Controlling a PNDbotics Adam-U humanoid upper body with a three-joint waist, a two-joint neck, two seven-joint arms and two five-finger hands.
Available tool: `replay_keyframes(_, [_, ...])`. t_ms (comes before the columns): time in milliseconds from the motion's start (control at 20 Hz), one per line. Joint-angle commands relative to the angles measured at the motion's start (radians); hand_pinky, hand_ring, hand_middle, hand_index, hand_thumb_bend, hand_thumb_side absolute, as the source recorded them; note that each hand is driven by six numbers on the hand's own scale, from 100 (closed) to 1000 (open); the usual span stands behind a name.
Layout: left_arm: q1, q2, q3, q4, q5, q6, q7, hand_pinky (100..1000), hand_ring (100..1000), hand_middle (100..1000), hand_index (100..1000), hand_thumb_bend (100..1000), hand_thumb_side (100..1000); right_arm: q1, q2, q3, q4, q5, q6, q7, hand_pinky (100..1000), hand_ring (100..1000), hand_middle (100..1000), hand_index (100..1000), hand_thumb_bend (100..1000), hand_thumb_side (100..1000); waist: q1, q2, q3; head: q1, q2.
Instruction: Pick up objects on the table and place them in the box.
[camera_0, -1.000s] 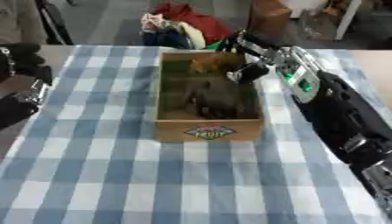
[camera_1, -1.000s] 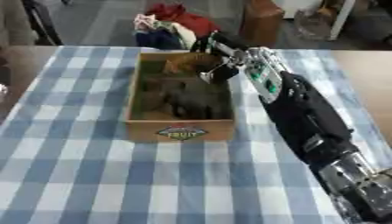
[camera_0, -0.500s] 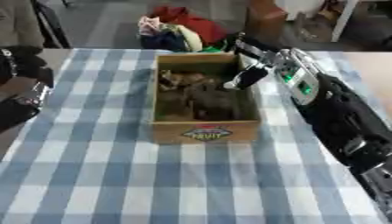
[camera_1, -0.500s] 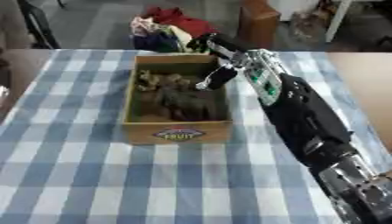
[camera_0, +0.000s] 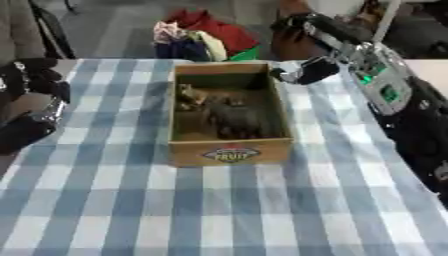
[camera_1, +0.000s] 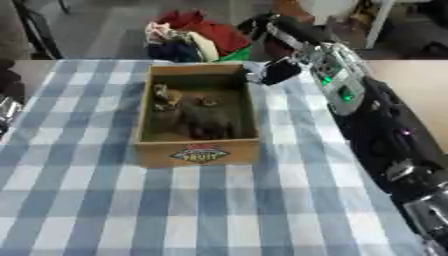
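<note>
A cardboard box (camera_0: 231, 152) with a fruit label stands in the middle of the checked table. Inside it lie a small tan and brown thing (camera_0: 187, 95) at the far left and a dark grey lump (camera_0: 236, 120) in the middle. My right hand (camera_0: 303, 71) hangs just outside the box's far right corner, fingers relaxed and pointing left, holding nothing. At the table's left edge my left hand (camera_0: 33, 81) hovers idle and open, fingers about level.
The blue and white checked cloth (camera_0: 219, 210) covers the table. A pile of red, white and dark clothes (camera_0: 203, 38) lies just past the far edge. My right arm (camera_1: 367, 115) runs along the table's right side.
My right hand, which held a brown thing over the box's far end, has let it drop inside and drawn back right, past the rim. The left hand has stayed put.
</note>
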Motion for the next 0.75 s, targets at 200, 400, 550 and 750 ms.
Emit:
replay_keyframes(200, [0.001,0.027,0.027,-0.006,0.004,0.004,0.03,695,649,634,810,196,347,0.084,-0.148,-0.028,-0.215,-0.229,0.122,-0.105,660,745,770,901,136,207,0.011,-0.017,-0.024,0.018,0.005])
replay_keyframes(400, [0.006,0.028,0.034,-0.004,0.004,0.007,0.041,694,645,628,808,189,359,0.177,-0.208,-0.059,-0.334,-0.337,0.191,-0.165,656,744,767,902,267,176,0.016,-0.013,-0.037,0.027,0.018])
replay_keyframes(550, [0.011,0.026,0.038,0.0,0.004,0.011,0.049,693,644,627,807,187,357,0.237,-0.234,-0.08,-0.403,-0.37,0.218,-0.192,656,747,769,903,254,173,0.02,-0.012,-0.051,0.035,0.037])
replay_keyframes(750, [0.017,0.024,0.043,0.002,0.004,0.012,0.055,691,642,625,807,187,358,0.298,-0.246,-0.106,-0.458,-0.391,0.24,-0.223,655,748,768,905,248,170,0.024,-0.009,-0.055,0.039,0.065])
